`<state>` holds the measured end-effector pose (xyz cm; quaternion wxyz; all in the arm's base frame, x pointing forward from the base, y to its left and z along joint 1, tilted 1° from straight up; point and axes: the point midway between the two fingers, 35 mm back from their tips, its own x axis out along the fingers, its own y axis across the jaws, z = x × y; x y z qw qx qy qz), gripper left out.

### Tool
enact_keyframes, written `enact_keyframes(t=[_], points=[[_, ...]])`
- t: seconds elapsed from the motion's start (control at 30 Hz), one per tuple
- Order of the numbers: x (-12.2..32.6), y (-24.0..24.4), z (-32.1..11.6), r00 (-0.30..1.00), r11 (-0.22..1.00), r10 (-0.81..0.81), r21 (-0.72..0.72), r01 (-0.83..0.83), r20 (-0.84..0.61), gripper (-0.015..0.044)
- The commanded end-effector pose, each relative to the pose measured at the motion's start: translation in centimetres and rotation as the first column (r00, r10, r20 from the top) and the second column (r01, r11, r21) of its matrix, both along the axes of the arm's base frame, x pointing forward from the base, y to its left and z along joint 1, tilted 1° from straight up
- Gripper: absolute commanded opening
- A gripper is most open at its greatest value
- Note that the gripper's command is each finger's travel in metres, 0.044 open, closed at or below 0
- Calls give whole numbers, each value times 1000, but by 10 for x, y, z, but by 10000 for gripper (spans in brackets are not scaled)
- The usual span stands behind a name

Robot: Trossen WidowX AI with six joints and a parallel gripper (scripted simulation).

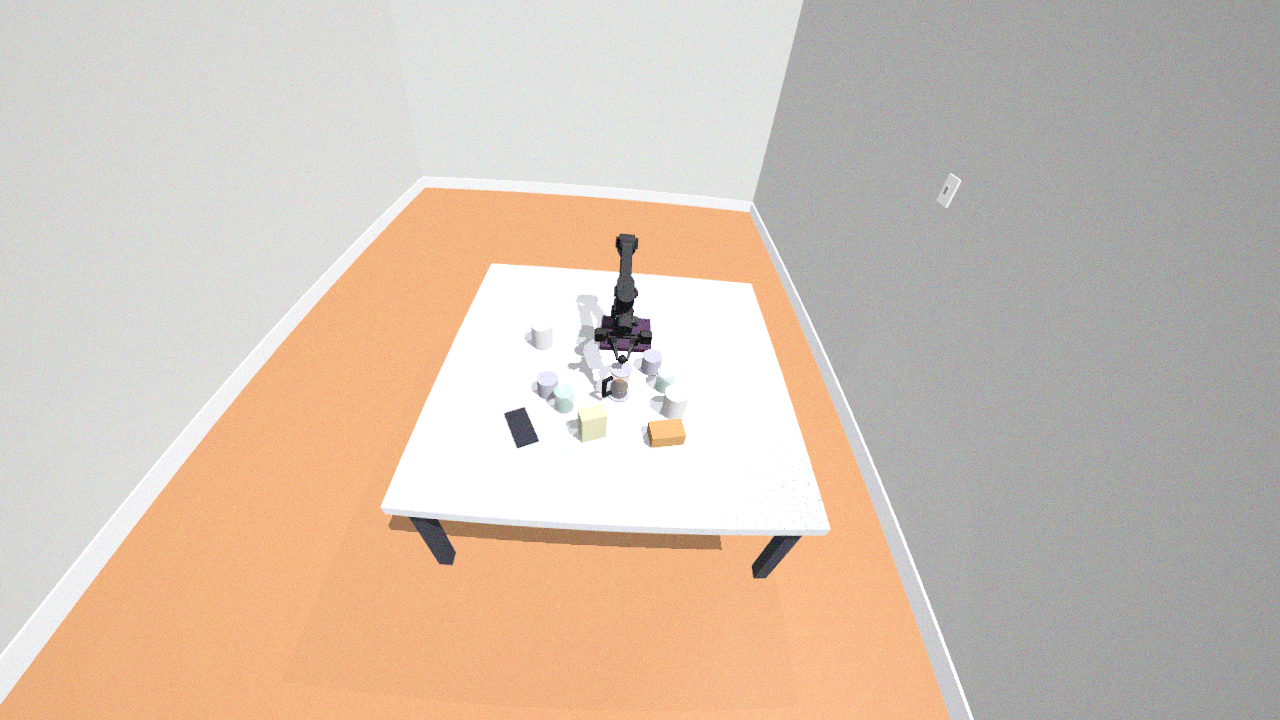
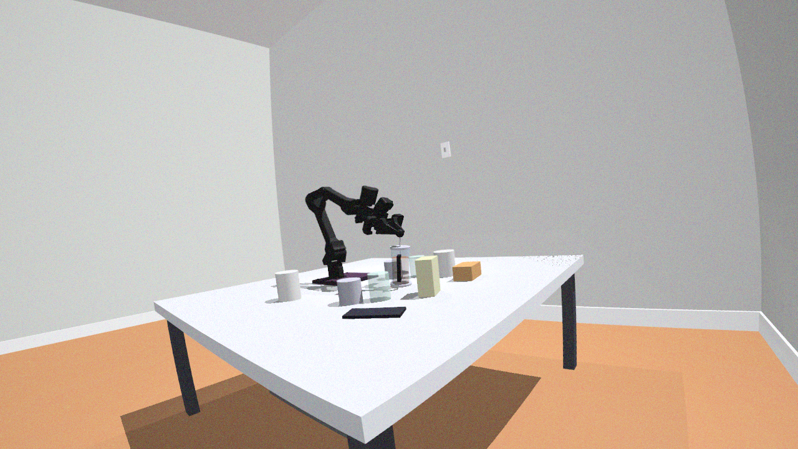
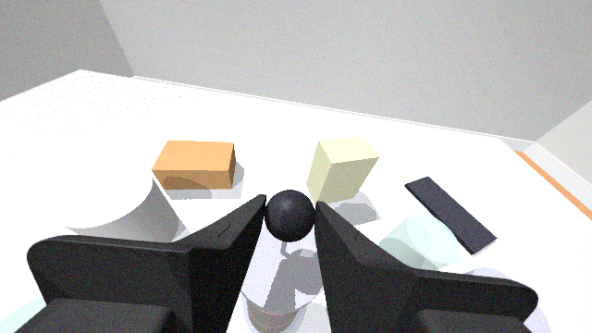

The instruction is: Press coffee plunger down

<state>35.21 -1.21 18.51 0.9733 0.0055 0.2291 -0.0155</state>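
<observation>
The glass coffee press [image 1: 620,377] [image 2: 405,272] stands upright on the white table, its black handle [image 1: 606,386] [image 2: 399,267] on the side facing the exterior camera. The round black plunger knob [image 3: 289,216] is above the lid, with a short length of thin rod showing between them in the exterior view. Dark coffee shows low in the glass. My gripper [image 1: 622,358] [image 2: 400,232] [image 3: 290,204] is shut on the knob, one fingertip on each side of it. In the wrist view the fingers hide parts of the press.
A grey cup [image 1: 651,362], a green glass [image 1: 665,382] and a white cup [image 1: 674,402] stand close on one side. Another green glass [image 1: 563,399] [image 2: 379,286] and grey cup [image 2: 350,292] stand opposite. A yellow box [image 3: 344,173], orange block [image 3: 194,157] and dark slab [image 3: 449,215] lie beyond.
</observation>
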Motion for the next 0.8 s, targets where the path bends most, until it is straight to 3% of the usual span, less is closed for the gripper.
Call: enact_keyframes(t=[0.0,0.77], points=[[-1,0,-21,998,1000,-1,2,1,-56,117],[4,0,-19,998,1000,-1,2,1,-56,117]])
